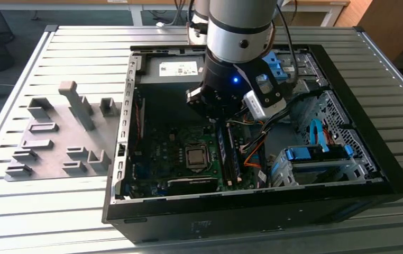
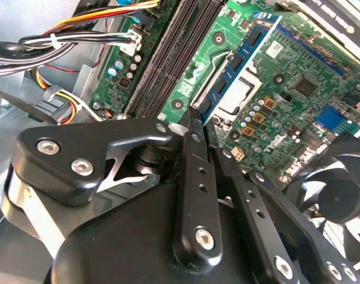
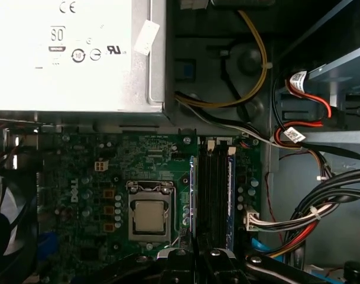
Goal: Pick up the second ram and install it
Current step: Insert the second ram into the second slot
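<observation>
Exterior view: arm (image 1: 238,32) stands at top centre of the frame over an open computer case (image 1: 258,219) lying on a slatted metal worktop (image 1: 53,211). Grey holder blocks (image 1: 81,108) sit on the worktop at the exterior view's left, well apart from the claw (image 1: 219,120). The claw is mid-frame over the green motherboard (image 1: 163,151). The second ram (image 1: 223,151) shows as a thin dark strip running from under the claw toward lower centre of the frame, just beside the processor chip (image 1: 197,156).

In both wrist views the claw is narrow, with its fingers (image 2: 194,177) pinched on the near end of the second ram (blue labels along its side). The stick stands on edge at the processor side of the black memory slots (image 3: 215,189), between them and the chip. Whether it is fully seated cannot be told. The silver power supply (image 3: 67,53) lies beyond the board. Bundled cables (image 3: 313,216) run on the far side of the slots from the processor. A black fan (image 2: 339,195) sits near the board's edge.
</observation>
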Robot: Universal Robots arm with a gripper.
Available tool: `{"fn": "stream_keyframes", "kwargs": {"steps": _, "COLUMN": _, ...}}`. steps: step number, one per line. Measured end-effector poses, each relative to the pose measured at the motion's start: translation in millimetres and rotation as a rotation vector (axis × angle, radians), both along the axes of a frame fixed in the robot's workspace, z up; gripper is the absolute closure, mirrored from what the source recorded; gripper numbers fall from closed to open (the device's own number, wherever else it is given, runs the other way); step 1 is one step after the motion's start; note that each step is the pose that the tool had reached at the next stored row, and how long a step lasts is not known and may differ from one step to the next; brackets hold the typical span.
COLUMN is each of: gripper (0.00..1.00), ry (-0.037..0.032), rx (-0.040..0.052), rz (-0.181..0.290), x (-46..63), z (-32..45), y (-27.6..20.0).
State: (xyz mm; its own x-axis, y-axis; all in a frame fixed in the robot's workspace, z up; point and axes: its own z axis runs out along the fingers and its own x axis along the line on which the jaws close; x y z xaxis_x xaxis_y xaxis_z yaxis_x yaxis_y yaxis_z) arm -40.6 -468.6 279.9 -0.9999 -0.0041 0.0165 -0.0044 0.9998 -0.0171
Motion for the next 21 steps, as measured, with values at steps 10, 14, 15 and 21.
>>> {"fn": "stream_keyframes", "kwargs": {"steps": 10, "gripper": 0.86, "ry": 0.0000, "rx": 0.0000, "rz": -0.004, "x": 0.0, "z": -4.2, "y": 0.0}}
{"fn": "stream_keyframes", "kwargs": {"steps": 14, "gripper": 0.86, "ry": 0.0000, "rx": 0.0000, "rz": -0.004, "x": 0.0, "z": -4.3, "y": 0.0}}
{"fn": "stream_keyframes", "kwargs": {"steps": 15, "gripper": 0.86, "ry": 0.0000, "rx": 0.0001, "rz": -0.004, "x": 0.0, "z": -4.4, "y": 0.0}}
{"fn": "stream_keyframes", "kwargs": {"steps": 21, "gripper": 0.86, "ry": -0.0001, "rx": 0.0003, "rz": -0.007, "x": 2.7, "z": -11.5, "y": 0.0}}
